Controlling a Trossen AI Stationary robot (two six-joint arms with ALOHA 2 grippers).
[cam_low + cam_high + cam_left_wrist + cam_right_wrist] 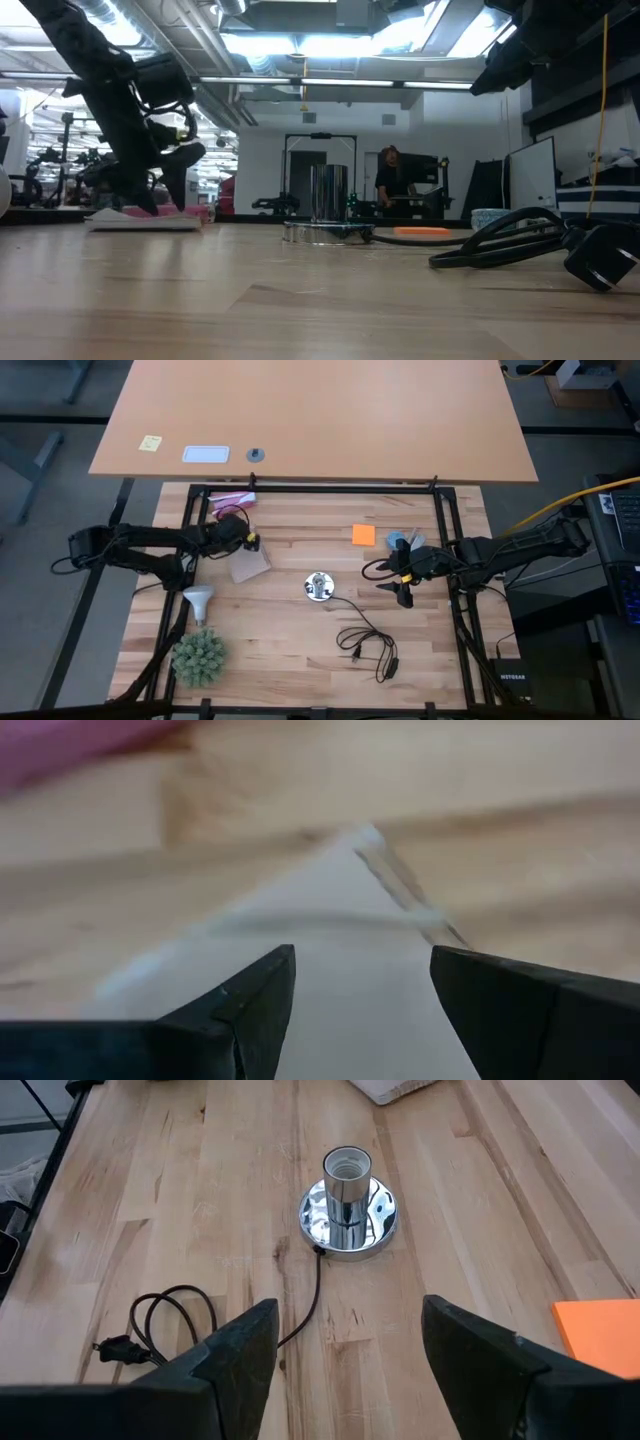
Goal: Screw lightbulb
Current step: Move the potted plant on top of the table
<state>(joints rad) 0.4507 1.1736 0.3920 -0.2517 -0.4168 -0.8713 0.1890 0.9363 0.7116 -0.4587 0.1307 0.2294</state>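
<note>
Right gripper [340,1355]: jaws wide, empty, facing my bare socket [347,1205].
Left gripper [360,990]: jaws apart, empty.
Lightbulb [198,600]: lying on desk [300,650], untouched.
Progress: nothing done.

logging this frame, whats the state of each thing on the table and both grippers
lightbulb: lying on its side, not held
socket: upright, empty, no bulb in it
black cord: loose, plug unconnected
left gripper: open, over a pale flat sheet
right gripper: open, empty, facing the socket
</note>
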